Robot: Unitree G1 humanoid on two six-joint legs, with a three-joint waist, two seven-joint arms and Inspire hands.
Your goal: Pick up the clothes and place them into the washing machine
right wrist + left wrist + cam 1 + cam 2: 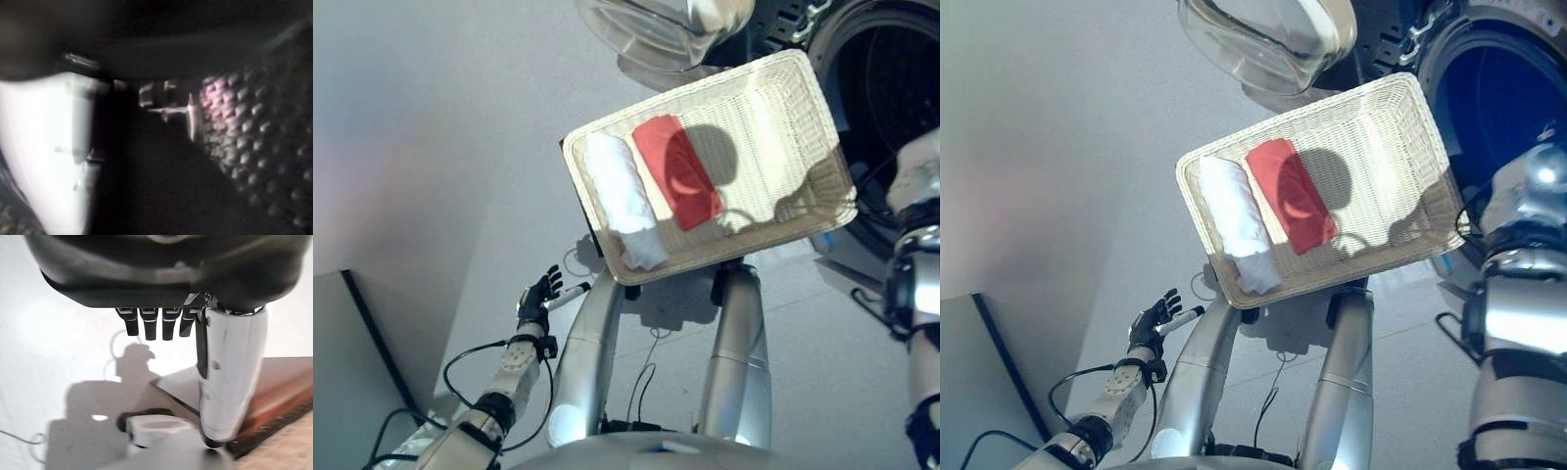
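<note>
The red cloth (677, 172) and rolled white towel (623, 199) lay in the wicker basket (795, 82) beside the open washing machine (886, 59). Both looked soft and light; pinch mid-fold. Left hand (537, 292) was moving, fingers spread. Right hand (54, 161) was inside the drum; finger state cannot be told.

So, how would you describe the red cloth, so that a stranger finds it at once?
Start at the open washing machine; beside its door opening is a pale wicker basket. Two folded items lie in it side by side. The red cloth is the flat one nearer the basket's middle, whereas its neighbour is a white rolled towel.
</note>
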